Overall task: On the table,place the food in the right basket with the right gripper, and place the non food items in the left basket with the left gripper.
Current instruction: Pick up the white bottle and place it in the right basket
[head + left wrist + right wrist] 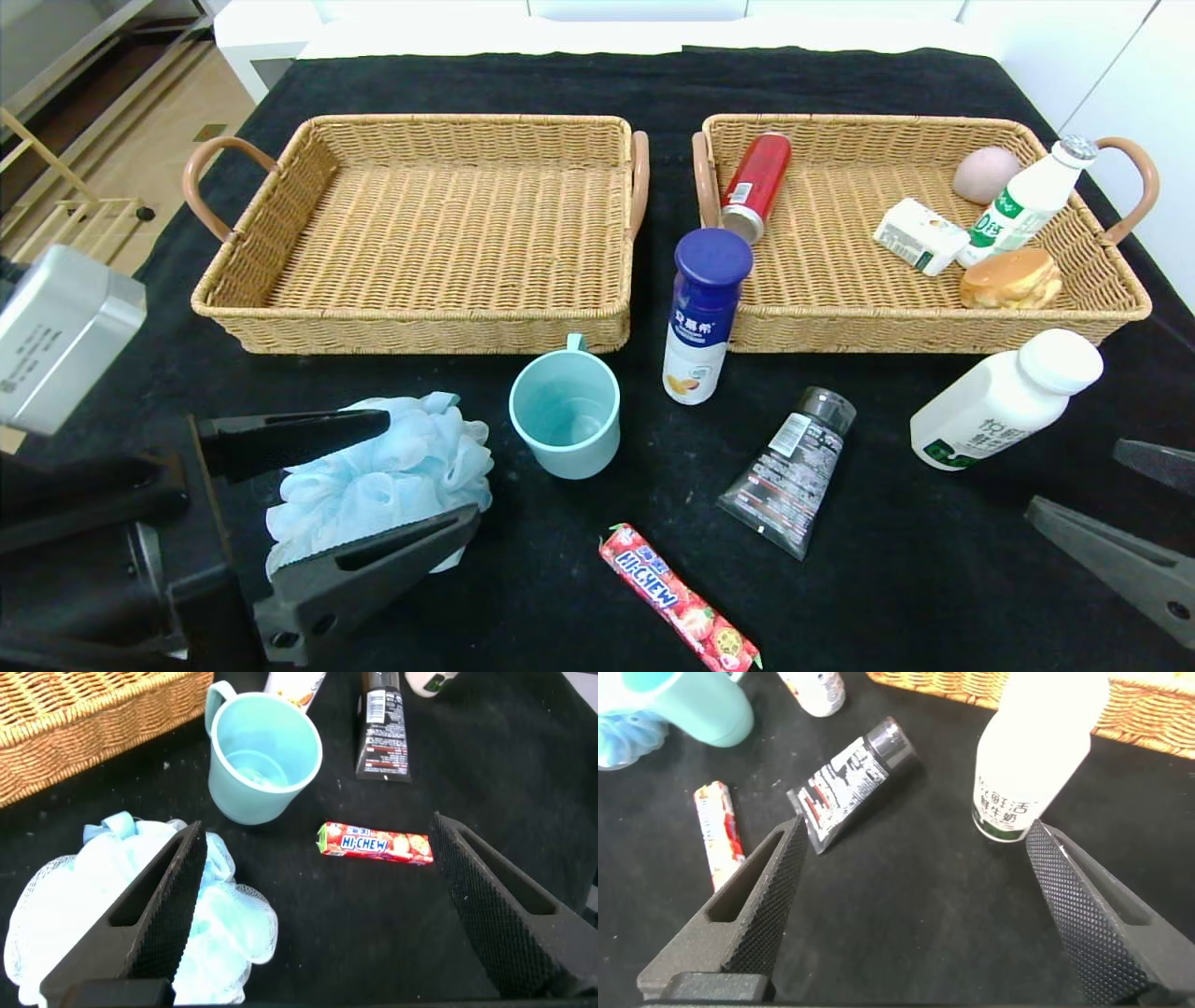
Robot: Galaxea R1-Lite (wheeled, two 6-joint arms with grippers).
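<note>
One pouf (378,481) under left gripper (411,481)

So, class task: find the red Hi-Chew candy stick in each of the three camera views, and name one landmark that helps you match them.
Head view: the Hi-Chew stick lies at the near table edge, below the dark tube.
Left wrist view: centre, between the left claw's fingers, near the teal mug.
Right wrist view: at the picture's left side, beside the tube.
Shared landmark: the dark tube, seen in all three.
</note>
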